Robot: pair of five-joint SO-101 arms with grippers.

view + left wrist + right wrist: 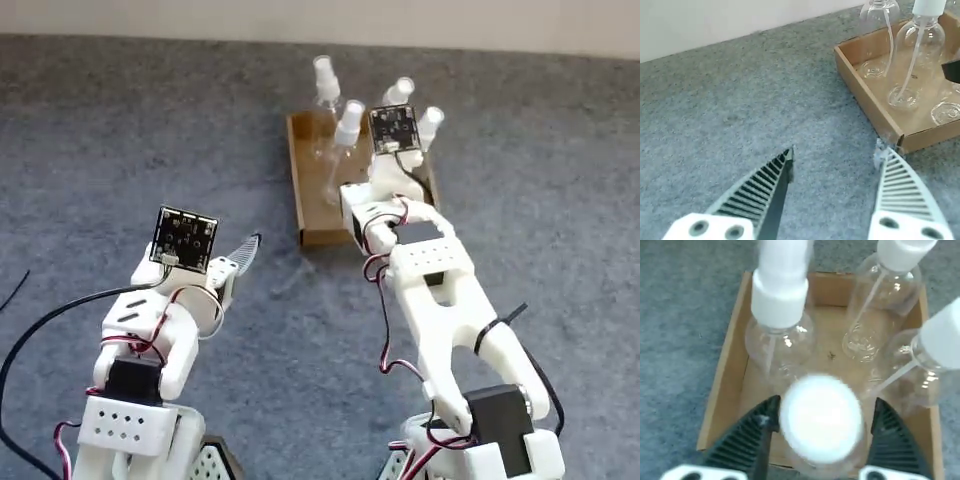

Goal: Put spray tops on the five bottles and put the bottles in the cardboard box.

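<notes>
At the far edge of the table (pixel 100 150):
- The cardboard box (pixel 297 180) holds capped bottles (pixel 350 115), all upright.
- One bottle (pixel 820 417) stands at the box's near edge, under the right gripper (pixel 825 405); I cannot tell whether it is grasped.
- The left gripper (pixel 835 155) is released, above the table near the box's near corner.

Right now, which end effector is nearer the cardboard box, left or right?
Right. The right end effector sits over the cardboard box, around a bottle standing inside. The left end effector hangs open over the carpet, beside a box corner.
</notes>
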